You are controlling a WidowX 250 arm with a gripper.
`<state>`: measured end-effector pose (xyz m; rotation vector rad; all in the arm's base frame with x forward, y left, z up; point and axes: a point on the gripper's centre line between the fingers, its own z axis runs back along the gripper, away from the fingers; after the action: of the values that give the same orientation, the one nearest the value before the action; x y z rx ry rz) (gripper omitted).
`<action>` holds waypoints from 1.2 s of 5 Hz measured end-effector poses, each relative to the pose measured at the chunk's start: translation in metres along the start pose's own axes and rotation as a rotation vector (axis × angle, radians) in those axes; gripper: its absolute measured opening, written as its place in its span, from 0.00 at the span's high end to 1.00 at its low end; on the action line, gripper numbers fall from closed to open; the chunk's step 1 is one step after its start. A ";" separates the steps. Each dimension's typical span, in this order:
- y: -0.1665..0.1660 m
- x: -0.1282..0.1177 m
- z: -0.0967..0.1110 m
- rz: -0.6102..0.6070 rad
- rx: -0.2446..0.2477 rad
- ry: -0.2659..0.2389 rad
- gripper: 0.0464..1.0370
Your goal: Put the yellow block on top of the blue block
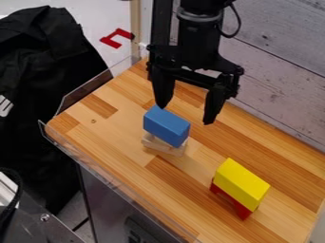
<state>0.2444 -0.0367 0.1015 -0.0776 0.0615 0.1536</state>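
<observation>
Picking up the yellow block [242, 179] comes first, as I judge it. It sits at the near right of the wooden tabletop [120, 153], resting on a red block [243, 210], its long side slanting from far left to near right. I'd want to close on the yellow alone, high enough that the red one isn't dragged along, and across its narrow width, which probably means turning the wrist from how it stands.

Farther back and left, the blue block [166, 126] lies on a pale wooden piece [164, 145]. That stack could shift if I knock it, so I'd bring the yellow in from above, line up the long sides, settle it gently and let go only once it sits flat.

Beyond the blue block's far side I have the claw [186, 114], spread wide with nothing between its fingers. I'd raise it clear before crossing toward the near right.
</observation>
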 end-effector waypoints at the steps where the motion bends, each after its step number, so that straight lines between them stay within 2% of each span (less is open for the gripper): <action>1: 0.001 -0.003 -0.007 0.003 0.007 0.030 0.04; 2: -0.004 -0.005 -0.012 0.070 0.008 0.014 0.04; 4: -0.032 -0.010 -0.009 0.115 -0.073 -0.080 0.04; 5: -0.047 -0.011 -0.013 0.240 -0.090 -0.098 0.04; 6: -0.061 -0.014 -0.027 0.470 -0.060 -0.099 0.04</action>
<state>0.2389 -0.1011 0.0801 -0.1142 -0.0251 0.6290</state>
